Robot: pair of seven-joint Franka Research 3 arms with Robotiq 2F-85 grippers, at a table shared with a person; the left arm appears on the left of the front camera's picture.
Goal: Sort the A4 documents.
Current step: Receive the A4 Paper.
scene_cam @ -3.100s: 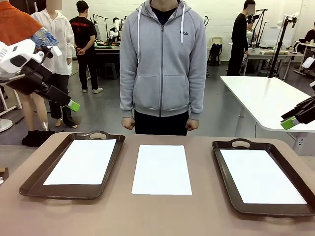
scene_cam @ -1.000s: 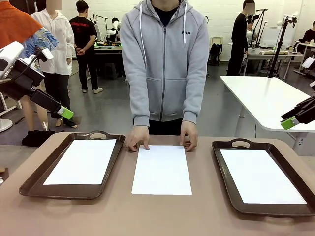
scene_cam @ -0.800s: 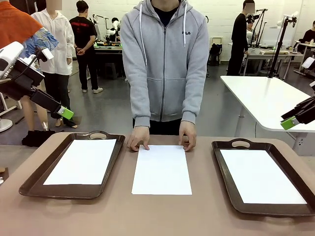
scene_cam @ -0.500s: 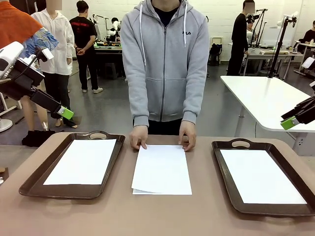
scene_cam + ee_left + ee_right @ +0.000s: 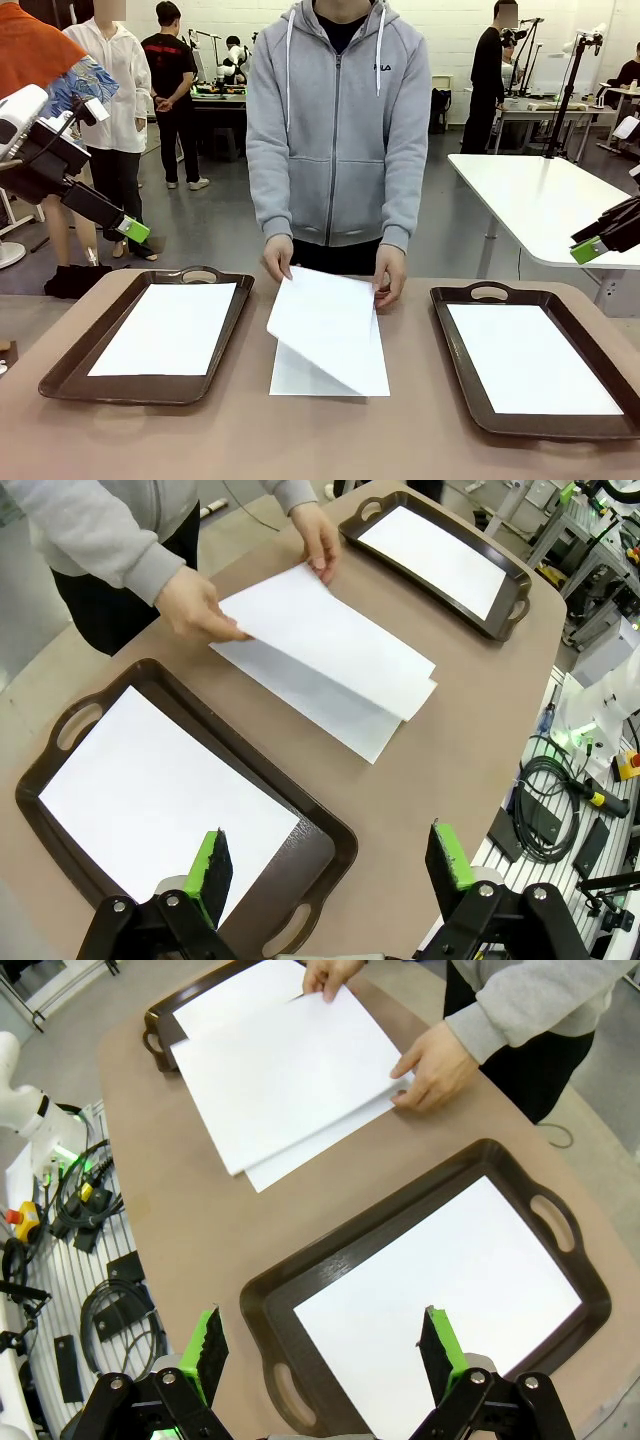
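Note:
Several A4 documents lie in a small stack [image 5: 330,378] on the table's middle. The person, standing at the far side, grips the top sheet [image 5: 322,312] with both hands [image 5: 278,259] and lifts its far edge off the sheet below. That raised sheet [image 5: 330,640] [image 5: 280,1065] is seen from both wrists. One white sheet [image 5: 170,328] lies in the left dark brown tray [image 5: 70,372], another [image 5: 530,358] in the right tray [image 5: 455,350]. My left gripper [image 5: 128,228] [image 5: 330,865] hangs open, high above the left tray. My right gripper [image 5: 590,248] [image 5: 323,1350] hangs open above the right tray.
Both trays have handle cut-outs at their far ends [image 5: 198,275]. Bare brown tabletop [image 5: 320,440] runs along the near edge. A white table [image 5: 540,200] stands behind on the right. Cables and tools [image 5: 90,1260] lie on the rack beside the table.
The person's hands, which rested on the stack's far edge, have lifted the top sheet so that it tilts up off the sheet below. My left arm has moved slightly; my right arm has not moved.

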